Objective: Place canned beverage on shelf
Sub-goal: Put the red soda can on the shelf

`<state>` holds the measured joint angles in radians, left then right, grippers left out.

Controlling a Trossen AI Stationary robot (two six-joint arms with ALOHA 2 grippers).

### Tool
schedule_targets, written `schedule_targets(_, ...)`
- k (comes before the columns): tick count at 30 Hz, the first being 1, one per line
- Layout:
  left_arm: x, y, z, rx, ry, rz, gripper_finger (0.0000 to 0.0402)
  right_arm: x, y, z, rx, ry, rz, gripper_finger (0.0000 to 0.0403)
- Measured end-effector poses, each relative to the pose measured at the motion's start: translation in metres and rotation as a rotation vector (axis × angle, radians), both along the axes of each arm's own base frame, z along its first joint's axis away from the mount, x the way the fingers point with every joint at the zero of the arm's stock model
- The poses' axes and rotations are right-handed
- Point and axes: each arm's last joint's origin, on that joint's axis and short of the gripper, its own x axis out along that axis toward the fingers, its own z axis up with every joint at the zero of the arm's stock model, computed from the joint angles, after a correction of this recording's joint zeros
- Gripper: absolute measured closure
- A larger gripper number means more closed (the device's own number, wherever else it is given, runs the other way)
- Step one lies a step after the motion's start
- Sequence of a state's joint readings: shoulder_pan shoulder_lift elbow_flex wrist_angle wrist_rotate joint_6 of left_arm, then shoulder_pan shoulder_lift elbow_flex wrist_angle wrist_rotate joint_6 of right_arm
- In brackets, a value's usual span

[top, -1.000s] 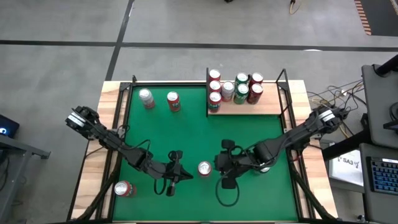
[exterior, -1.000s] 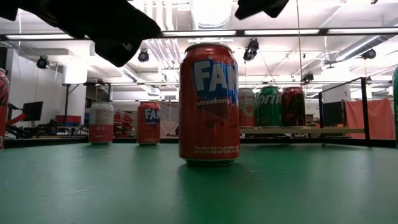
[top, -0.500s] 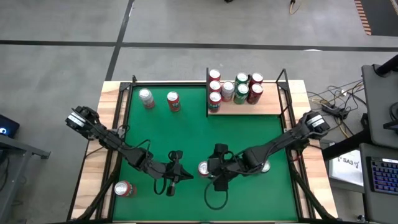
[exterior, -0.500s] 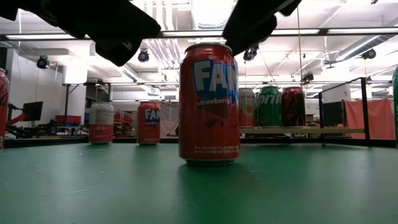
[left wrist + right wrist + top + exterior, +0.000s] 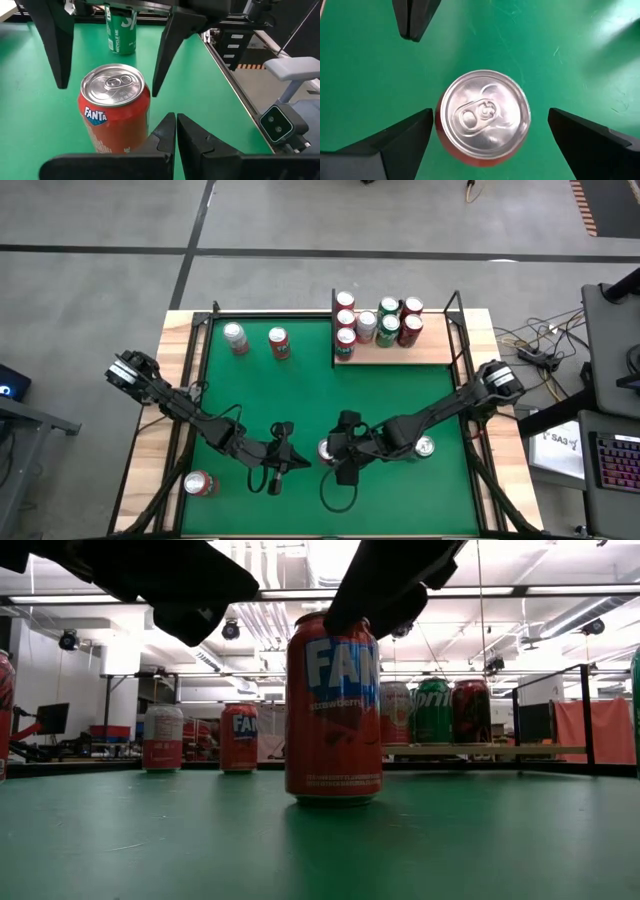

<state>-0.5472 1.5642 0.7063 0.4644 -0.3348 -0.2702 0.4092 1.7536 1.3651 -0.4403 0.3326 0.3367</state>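
Your left gripper [image 5: 283, 463] waits closed, just left of the red can [image 5: 326, 450] on the green table [image 5: 400, 390]. Your right gripper [image 5: 485, 135] hangs open astride it, well short of the shelf [image 5: 425, 352]. Close off-centre and you may tip it. The two wrist views show both gaps; the low view [image 5: 333, 705] hides them.

Green felt counter [image 5: 300, 395], wooden edge strips at sides. Grey floor around it w/ dark seam lines. Keyboard [image 5: 612, 460] and white paper off counter's right side; loose cables [image 5: 520, 340] nearby. Low view: room behind has ceiling strip lights [image 5: 440, 592], ducting, monitor [image 5: 52, 718] at left, orange-red curtain [image 5: 600, 728] at right.
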Motion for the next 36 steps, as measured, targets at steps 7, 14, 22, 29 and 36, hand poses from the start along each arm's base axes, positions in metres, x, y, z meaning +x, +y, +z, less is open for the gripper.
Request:
schedule_targets(7,0.0,0.001,0.0,0.011,-0.005,0.02,0.0402,0.007,-0.002,-0.011,0.012,0.019,-0.004,0.0016)
schedule_targets(14,0.0,0.001,0.0,0.01,-0.007,0.02,0.0402,0.009,-0.003,-0.017,0.016,0.027,-0.003,0.0056)
schedule_targets(22,0.001,0.0,0.002,0.018,-0.026,0.014,0.0402,0.007,-0.009,-0.006,0.068,0.014,-0.035,0.0117)
schedule_targets(29,0.0,0.0,0.012,0.035,-0.089,-0.003,0.0402,-0.011,-0.028,0.038,0.089,-0.039,-0.074,0.0117)
schedule_targets(36,0.002,0.0,0.021,0.077,-0.178,-0.024,0.0402,-0.052,-0.065,0.088,0.003,-0.071,-0.215,0.0117)
